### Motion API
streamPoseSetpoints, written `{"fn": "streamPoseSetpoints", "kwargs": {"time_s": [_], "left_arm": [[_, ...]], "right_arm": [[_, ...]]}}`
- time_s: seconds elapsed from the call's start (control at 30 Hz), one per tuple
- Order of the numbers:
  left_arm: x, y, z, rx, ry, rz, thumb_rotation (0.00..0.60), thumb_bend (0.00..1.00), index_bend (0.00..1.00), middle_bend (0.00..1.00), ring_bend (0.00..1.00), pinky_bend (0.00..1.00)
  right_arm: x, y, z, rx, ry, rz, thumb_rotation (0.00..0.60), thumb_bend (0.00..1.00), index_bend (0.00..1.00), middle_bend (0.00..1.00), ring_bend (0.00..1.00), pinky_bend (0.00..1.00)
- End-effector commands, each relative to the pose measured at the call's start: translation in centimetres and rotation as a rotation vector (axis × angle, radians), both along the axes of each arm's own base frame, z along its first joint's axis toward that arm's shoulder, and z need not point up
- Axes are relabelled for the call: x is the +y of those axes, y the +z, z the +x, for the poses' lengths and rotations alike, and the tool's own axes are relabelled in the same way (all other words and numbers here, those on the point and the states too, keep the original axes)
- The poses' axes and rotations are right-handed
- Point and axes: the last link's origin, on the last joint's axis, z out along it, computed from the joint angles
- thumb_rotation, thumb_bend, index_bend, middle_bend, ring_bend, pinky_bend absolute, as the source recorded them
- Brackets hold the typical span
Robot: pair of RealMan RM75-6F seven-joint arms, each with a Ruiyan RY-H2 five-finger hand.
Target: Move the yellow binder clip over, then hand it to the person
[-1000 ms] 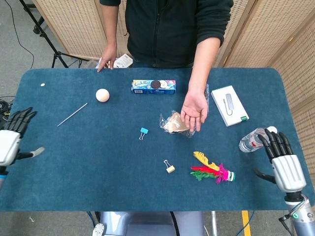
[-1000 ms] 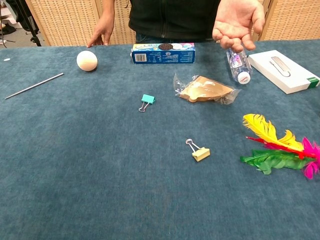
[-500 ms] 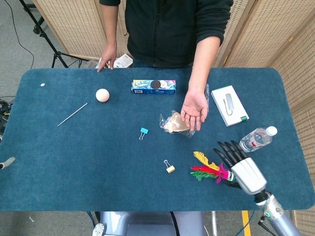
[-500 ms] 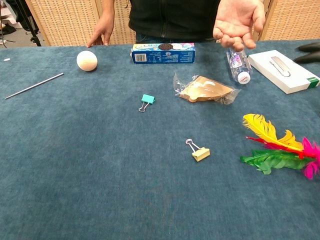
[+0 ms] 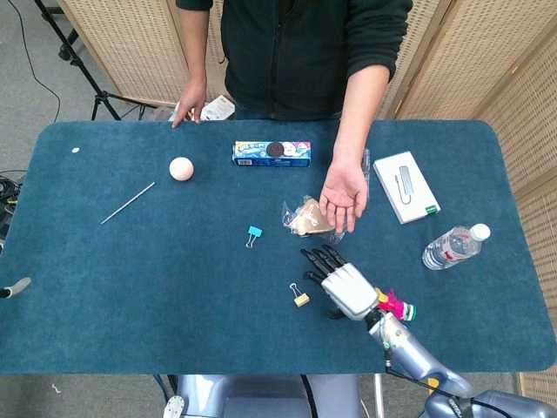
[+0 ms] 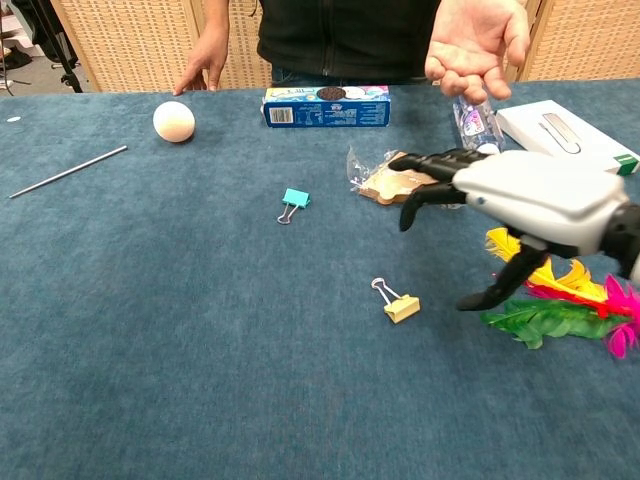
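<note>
- Two cameras give me the table, a deep blue, felt-like surface with rounded corners.
- At the far left edge of the head view I see only a small grey tip; it is the thumb of my left hand, but I cannot tell how that hand's fingers are held.
- A thin metal rod lies slanted on the cloth, with a smooth pale ball near it.
- A long blue cookie box sits toward the person's side; a small teal binder clip lies below it.
- The yellow binder clip rests flat on the cloth, its wire handles pointing toward the far side, just left of my right hand and untouched.
- My right hand, white shell with black fingers, hovers spread and empty above the table; it holds nothing.
- A crinkly clear wrapper with a tan wedge lies beyond it, under the person's open, upturned palm.
- Bright feathers, yellow, red, green and pink, fan out beside my wrist.
- A white flat box and a clear plastic bottle on its side lie at the right.
</note>
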Motion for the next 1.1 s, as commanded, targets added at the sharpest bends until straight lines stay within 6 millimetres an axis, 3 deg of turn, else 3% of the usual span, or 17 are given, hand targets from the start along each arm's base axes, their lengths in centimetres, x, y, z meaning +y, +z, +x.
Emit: {"fn": "streamPoseSetpoints", "kwargs": {"time_s": [0.03,0.5,0.7,1.1], "left_arm": [[0.0,0.0,0.0,0.000,0.002,-0.003,0.600,0.16,0.00,0.00,0.00,0.00],[0.1,-0.5,0.2,0.014,0.001,-0.029,0.600,0.16,0.00,0.00,0.00,0.00],[0.3,-0.6,0.1,0.018,0.003,-0.046,0.600,0.16,0.00,0.00,0.00,0.00],[0.4,-0.8,0.2,0.023,0.001,-0.064,0.600,0.16,0.00,0.00,0.00,0.00]], "right_arm": [[-0.2,-1.3,1.2,-0.002,-0.006,0.022,0.600,0.11,0.32,0.00,0.00,0.00],[-0.7,-5.5,2.4,0.063,-0.045,0.038,0.600,0.26,0.35,0.00,0.00,0.00],[-0.8,-6.1,1.9,0.094,-0.056,0.036,0.600,0.26,0.38,0.00,0.00,0.00],[-0.9,-6.4,0.7,0.114,-0.080,0.042,0.600,0.37,0.41,0.00,0.00,0.00]]}}
